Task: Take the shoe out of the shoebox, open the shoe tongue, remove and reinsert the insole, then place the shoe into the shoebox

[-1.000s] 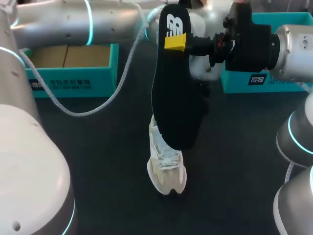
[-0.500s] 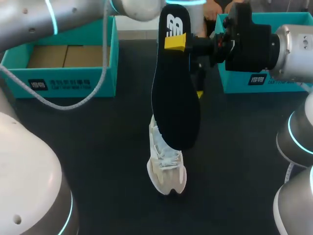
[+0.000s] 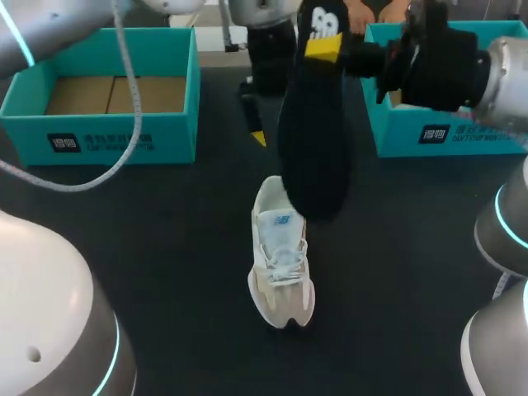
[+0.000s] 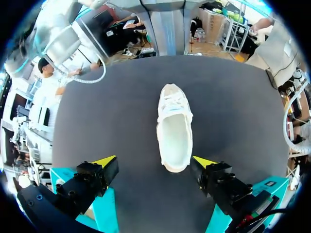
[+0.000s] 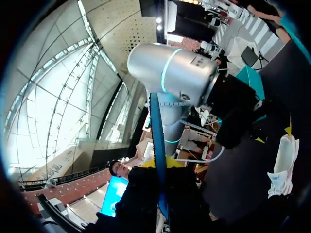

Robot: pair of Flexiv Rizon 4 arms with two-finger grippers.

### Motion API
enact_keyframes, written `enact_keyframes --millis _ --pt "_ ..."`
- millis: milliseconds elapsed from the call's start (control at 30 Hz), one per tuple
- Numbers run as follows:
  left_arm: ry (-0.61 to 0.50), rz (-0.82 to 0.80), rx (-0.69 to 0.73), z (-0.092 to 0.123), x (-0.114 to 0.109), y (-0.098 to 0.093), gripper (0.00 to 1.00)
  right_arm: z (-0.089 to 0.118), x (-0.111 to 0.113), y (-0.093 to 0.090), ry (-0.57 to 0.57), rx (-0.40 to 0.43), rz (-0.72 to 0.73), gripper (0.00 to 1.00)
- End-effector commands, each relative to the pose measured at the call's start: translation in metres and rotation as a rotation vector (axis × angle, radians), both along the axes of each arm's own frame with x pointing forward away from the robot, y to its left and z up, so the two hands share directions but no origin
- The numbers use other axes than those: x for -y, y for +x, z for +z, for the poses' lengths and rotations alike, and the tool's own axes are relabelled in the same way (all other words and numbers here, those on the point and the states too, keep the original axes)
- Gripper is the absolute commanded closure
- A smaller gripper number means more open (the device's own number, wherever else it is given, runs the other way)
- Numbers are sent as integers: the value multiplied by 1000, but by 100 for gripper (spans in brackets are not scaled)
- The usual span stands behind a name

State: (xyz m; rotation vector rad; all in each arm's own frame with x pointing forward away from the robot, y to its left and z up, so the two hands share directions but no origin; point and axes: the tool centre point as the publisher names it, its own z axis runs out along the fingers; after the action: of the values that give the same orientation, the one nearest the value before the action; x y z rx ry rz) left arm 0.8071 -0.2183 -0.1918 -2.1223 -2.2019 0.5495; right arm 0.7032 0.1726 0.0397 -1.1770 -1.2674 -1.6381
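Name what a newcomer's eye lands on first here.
The long black foam insole dominates, hanging upright above the table's middle, pinched at its top by the right hand. Below it, the cream-white lace-up sneaker stands alone on the dark table. Its opening looks empty in the left wrist view, and the left hand is spread open near its heel end.

Head camera: fixed, high behind the robot, looking down on the table (image 3: 165, 247). Left wrist camera: well above the table, facing straight down, with the shoe (image 4: 175, 128) ahead at middle range. Right wrist camera: tilted up towards the room, with the insole (image 5: 158, 145) edge-on and very close. All three views share the shoe and part of the table.
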Motion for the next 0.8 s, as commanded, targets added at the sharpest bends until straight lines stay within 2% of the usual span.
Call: enact_keyframes --millis 33,167,367,467,567,800 --pt "-298 73 18 15 -16 -4 0 -1 34 17 -9 -42 12 100" --pt "-353 80 22 26 -20 -5 0 -1 55 46 -4 -110 -17 100" --pt "-438 63 23 41 -27 -14 0 -11 72 79 17 -278 -98 100" --pt "-454 59 22 45 -32 -17 0 -18 75 86 25 -347 -168 100" --pt "-392 6 30 46 -36 -17 0 -18 75 86 25 -347 -168 100" --pt "-392 6 30 46 -36 -17 0 -18 75 86 25 -347 -168 100"
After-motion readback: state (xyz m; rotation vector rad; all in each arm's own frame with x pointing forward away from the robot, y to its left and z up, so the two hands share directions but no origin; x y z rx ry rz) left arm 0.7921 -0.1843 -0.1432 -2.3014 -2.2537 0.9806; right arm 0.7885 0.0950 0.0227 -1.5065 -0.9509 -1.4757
